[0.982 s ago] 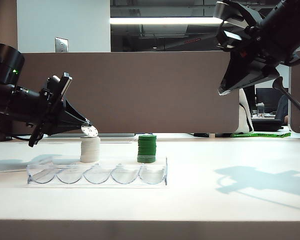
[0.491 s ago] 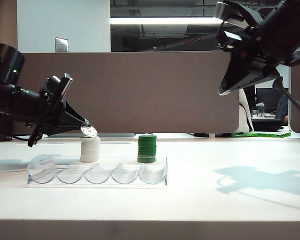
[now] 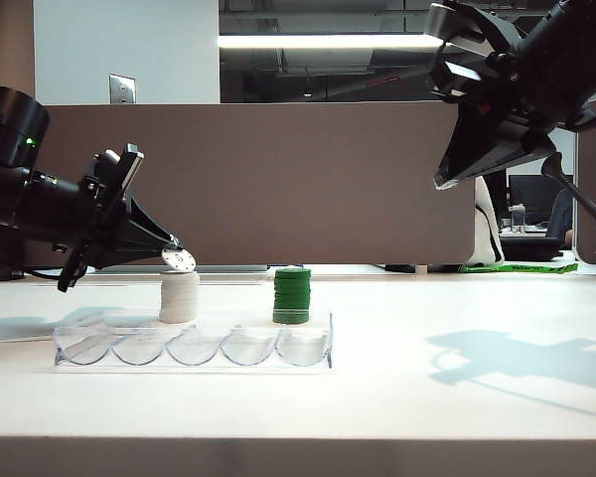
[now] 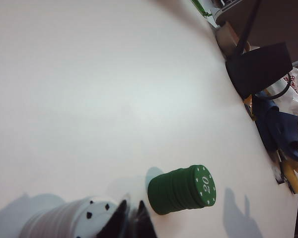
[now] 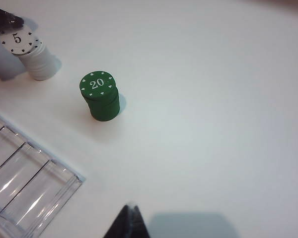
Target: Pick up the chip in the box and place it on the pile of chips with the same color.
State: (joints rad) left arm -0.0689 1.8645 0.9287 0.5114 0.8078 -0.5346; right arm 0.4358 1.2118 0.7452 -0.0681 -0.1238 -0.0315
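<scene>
Above the white stack (image 3: 179,296), left end effector (image 3: 172,244) pinches the chip (image 3: 178,260) tight; right end effector (image 5: 128,218) closed, empty, high at 2 o'clock, loads of open tabletop (image 3: 457,328) below.

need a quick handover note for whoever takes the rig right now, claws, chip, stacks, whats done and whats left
Left claw: shut on the white chip, held tilted just above the white stack.
Right claw: shut, empty, raised high on the right, away from everything.
Clear box: in front of both stacks, no chip visible in it.
Green stack: right of the white one, untouched.
Done: chip taken from the box and carried to its stack.
Left: lower it flat, release, back off.
</scene>
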